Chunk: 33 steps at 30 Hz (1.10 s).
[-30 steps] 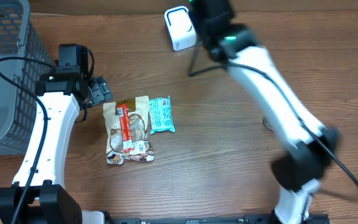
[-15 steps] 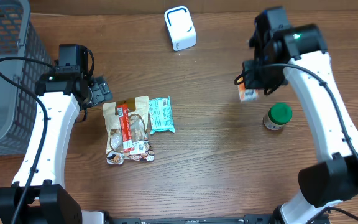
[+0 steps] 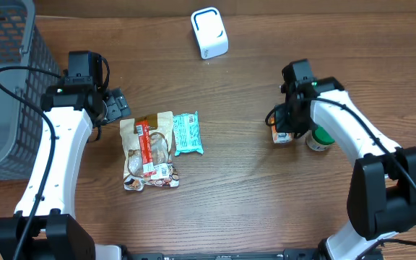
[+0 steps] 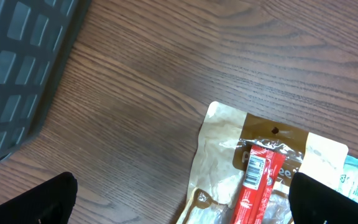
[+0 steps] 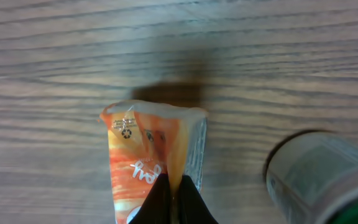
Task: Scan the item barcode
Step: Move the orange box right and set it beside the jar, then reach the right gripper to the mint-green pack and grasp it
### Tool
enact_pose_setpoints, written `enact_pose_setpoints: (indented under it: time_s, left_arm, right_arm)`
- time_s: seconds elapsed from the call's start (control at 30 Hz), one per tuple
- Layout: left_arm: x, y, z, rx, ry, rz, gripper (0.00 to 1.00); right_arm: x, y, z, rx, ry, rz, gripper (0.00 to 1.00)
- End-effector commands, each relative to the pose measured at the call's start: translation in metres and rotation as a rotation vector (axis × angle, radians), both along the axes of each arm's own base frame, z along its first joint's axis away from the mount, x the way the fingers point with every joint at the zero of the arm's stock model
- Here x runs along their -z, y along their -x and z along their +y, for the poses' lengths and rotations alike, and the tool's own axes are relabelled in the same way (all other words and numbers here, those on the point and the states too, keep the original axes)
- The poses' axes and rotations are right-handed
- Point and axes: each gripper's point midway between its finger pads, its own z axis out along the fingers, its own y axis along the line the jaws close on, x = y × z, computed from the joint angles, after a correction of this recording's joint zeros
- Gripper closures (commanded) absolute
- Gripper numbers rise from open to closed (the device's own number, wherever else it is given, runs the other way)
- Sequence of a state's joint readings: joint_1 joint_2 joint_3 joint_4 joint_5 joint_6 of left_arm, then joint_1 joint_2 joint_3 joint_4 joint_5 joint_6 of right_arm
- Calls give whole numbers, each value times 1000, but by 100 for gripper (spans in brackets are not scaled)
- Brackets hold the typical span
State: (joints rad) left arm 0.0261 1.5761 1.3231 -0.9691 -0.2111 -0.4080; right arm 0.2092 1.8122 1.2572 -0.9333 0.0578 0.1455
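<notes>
The right jaws were clenched on the orange packet (image 5: 148,158), held low at the surface (image 3: 251,195) just beside the green-lidded jar (image 3: 321,135) and well apart from the white scanner (image 3: 209,32), while the left jaws stood released near the brown pouch (image 3: 147,148). We judged that scanning called for carrying the packet's barcode up to the scanner's face. The jar was capped, and we saw nothing in the visible part of the grey basket (image 3: 27,43).

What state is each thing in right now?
left gripper: open, empty
right gripper: shut on orange packet
orange packet: pinched at one edge
green-lidded jar: upright, lid on
brown pouch: lying flat, untouched
teal packet: lying flat beside brown pouch
scanner: standing, untouched
</notes>
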Motion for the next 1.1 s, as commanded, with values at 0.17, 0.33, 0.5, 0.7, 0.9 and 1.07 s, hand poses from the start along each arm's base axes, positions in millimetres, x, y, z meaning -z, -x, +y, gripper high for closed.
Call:
enact_pose_setpoints:
  time_s: [0.17, 0.33, 0.5, 0.7, 0.9, 1.07]
  left_arm:
    - [-5, -5, 1, 15, -13, -10, 0]
    - [-5, -5, 1, 15, -13, -10, 0]
    - [-5, -5, 1, 15, -13, -10, 0]
    - [-5, -5, 1, 15, -13, -10, 0]
    - [-5, -5, 1, 15, -13, -10, 0]
    - [-5, -5, 1, 15, -13, -10, 0]
  right_arm:
    - [11, -2, -17, 29, 85, -31, 67]
    - [-7, -23, -19, 38, 108, -103, 42]
    - [-52, -47, 19, 46, -46, -162, 43]
    - [-78, -47, 122, -30, -427, -167, 45]
    - [-66, -32, 199, -115, -496, -202, 48]
    - [-35, -16, 248, -221, -352, -277, 46]
